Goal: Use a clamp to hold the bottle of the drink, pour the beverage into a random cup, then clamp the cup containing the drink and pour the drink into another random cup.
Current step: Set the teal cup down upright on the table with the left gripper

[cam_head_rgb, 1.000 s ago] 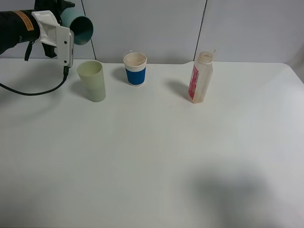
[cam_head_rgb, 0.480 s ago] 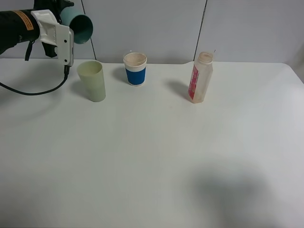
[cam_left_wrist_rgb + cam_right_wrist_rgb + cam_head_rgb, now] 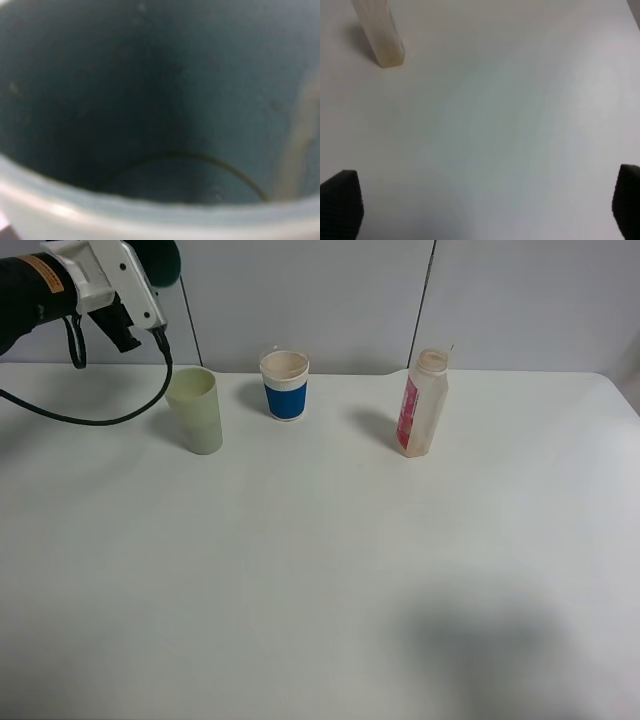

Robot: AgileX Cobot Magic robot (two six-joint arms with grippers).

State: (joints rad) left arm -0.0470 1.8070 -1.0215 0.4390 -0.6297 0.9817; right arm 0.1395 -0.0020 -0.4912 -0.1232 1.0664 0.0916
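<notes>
White tabletop [image 3: 330, 580] fills most of the exterior high view, matte and bare across its lower half, with a soft grey shadow at the lower right. Behind it stands a pale grey panelled wall [image 3: 320, 300] with thin dark seams running down it.

My left gripper [image 3: 150, 265] sits at the upper left of the frame, raised above the table, clamped shut on the teal cup [image 3: 160, 260], only a dark sliver of which shows past my white wrist housing. My left wrist view is filled by that cup's [image 3: 165, 110] dark teal inside, with its pale rim along the lower edge and its round bottom visible; I cannot tell whether any liquid is in it. A black cable [image 3: 90, 420] loops from my arm in the air above the table.

Just below my left gripper the pale green cup [image 3: 195, 408] stands upright on the table. Right of it, near the wall, is the blue-banded paper cup [image 3: 285, 385], and further right the bottle [image 3: 422, 405] with a red label, upright and uncapped.

My right gripper [image 3: 485, 202] hangs above bare table with its dark fingertips [image 3: 340, 200] spread wide at the lower corners of its wrist view, holding nothing; the bottle [image 3: 380, 35] stands well apart at the upper left of that view
</notes>
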